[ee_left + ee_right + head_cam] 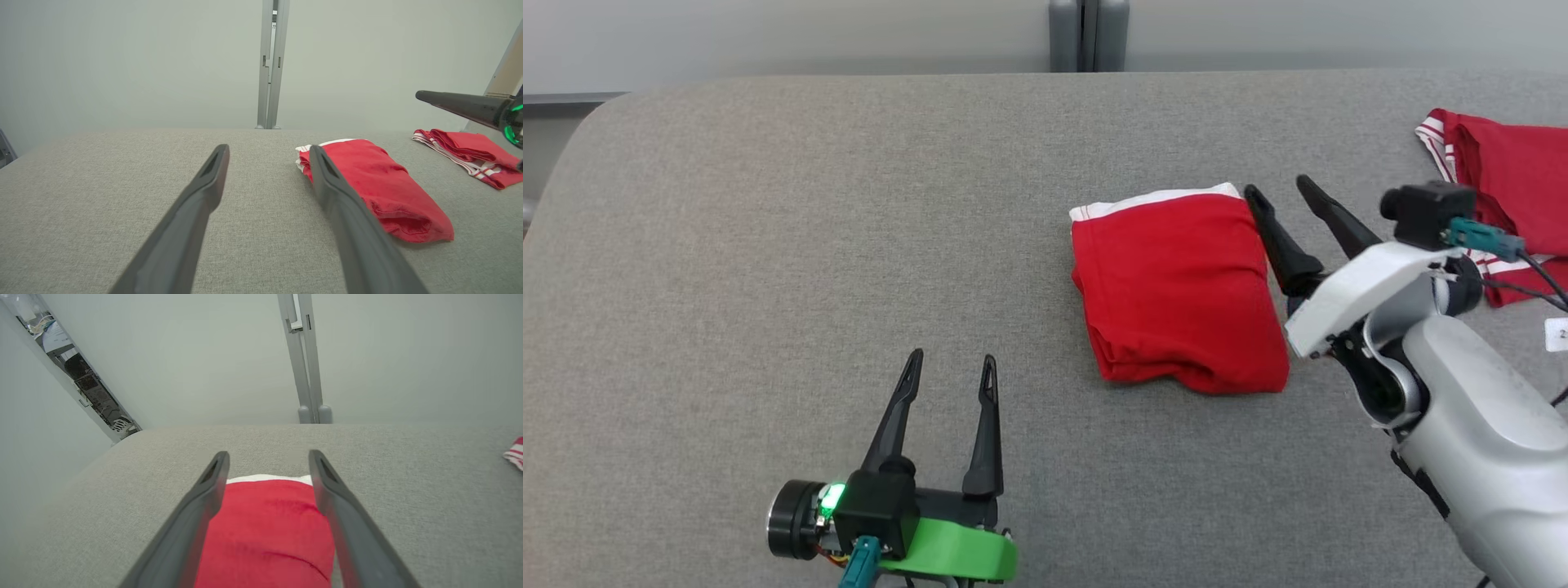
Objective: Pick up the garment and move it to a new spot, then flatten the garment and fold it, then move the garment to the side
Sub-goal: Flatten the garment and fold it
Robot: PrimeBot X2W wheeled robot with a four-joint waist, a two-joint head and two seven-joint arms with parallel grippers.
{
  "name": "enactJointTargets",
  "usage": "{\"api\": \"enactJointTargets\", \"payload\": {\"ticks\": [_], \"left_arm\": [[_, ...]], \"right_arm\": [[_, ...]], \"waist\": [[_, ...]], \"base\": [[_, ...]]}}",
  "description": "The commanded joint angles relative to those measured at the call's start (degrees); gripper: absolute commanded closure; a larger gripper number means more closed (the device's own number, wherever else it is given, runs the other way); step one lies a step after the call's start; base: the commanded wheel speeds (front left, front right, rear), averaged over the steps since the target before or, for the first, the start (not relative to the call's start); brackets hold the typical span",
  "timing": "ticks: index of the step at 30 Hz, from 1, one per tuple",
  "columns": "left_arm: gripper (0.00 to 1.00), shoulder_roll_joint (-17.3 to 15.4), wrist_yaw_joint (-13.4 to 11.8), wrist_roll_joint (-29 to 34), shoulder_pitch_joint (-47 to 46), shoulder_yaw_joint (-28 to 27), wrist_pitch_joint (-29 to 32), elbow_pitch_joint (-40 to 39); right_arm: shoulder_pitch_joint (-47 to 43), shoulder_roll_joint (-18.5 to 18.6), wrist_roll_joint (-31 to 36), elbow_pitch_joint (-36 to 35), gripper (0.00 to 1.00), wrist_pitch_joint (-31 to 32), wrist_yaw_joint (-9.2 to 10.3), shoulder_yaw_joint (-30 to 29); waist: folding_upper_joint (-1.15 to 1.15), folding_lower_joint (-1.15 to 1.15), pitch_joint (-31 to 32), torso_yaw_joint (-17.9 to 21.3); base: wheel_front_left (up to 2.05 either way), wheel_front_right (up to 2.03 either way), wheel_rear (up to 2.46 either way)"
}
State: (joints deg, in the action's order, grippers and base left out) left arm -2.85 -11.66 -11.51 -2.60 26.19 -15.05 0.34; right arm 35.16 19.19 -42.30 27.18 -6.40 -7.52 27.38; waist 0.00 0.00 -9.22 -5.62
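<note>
The garment (pixel 1176 294) is red with a white band, folded into a thick rectangle right of the middle of the grey padded table (pixel 768 245). My right gripper (pixel 1276 186) is open at the garment's right edge, fingers pointing away from me. In the right wrist view, the garment (pixel 265 531) lies below and between the spread fingers of the right gripper (pixel 268 454), which hold nothing. My left gripper (pixel 952 358) is open and empty at the near left, well clear of the cloth. The left wrist view has the left gripper (pixel 268 150) with the garment (pixel 380 183) to its right.
A second red garment with white stripes (pixel 1503 196) lies folded at the far right of the table; it also appears in the wrist views (pixel 466 153) (pixel 515 451). A grey post (pixel 1088 37) stands behind the table's far edge. Bare grey surface stretches to the left.
</note>
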Motion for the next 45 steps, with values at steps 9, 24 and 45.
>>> {"api": "enactJointTargets", "payload": {"ticks": [9, 24, 45], "left_arm": [[0.00, -0.12, 0.14, 0.98, 1.85, -1.93, -0.16, -0.52], [0.00, -0.12, 1.38, 2.31, 9.58, -11.95, -0.16, -3.17], [0.00, -0.12, 5.46, 3.61, 17.72, -17.20, -0.09, -2.42]], "right_arm": [[-8.76, 6.81, -4.12, -1.41, 0.00, -4.12, 0.08, 1.73], [-25.88, -2.83, 20.12, -13.10, 0.00, -8.76, 0.07, -13.82], [-41.00, -11.75, 30.26, -22.05, 0.00, -8.78, 0.08, -18.07]], "waist": [[0.00, 0.00, 2.01, 2.06], [0.00, 0.00, 8.50, 7.34], [0.00, 0.00, 13.71, 7.78]], "base": [[0.00, 0.00, 0.00], [0.00, 0.00, 0.00], [0.00, 0.00, 0.00]]}}
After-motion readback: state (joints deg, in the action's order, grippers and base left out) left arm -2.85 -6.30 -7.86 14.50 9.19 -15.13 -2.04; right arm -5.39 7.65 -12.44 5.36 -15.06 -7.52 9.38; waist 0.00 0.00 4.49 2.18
